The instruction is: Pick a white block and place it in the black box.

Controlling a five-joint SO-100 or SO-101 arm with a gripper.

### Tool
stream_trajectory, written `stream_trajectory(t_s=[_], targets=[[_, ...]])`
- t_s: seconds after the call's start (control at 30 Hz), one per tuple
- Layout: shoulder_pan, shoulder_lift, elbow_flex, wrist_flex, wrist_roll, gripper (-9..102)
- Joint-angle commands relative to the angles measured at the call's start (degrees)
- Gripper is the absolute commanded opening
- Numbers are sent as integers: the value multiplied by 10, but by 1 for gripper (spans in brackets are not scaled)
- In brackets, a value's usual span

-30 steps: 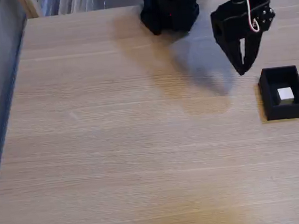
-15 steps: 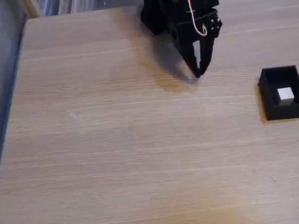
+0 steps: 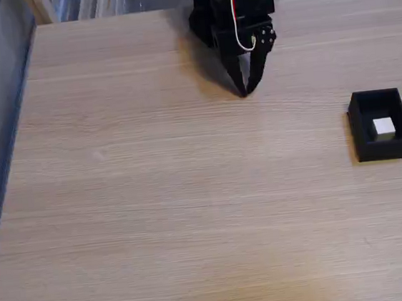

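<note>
Item: white block (image 3: pixel 383 128), lying inside the black box (image 3: pixel 381 149), which sits at the right side of the table (image 3: pixel 193 209) in the fixed view. My claw (image 3: pixel 244 92): fingers closed together, empty, pointing down near the table's far edge, well apart from the box.

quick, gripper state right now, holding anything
Gripper: shut and empty, fingertips together over the bare table near the arm's base. The white block lies inside the black box, apart from the gripper.
</note>
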Motion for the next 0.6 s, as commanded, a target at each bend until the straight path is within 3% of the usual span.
stream_trajectory(t_s=[0.0,0.57], targets=[[12,13,8,22,4,0],[25,13,8,22,-2,0]])
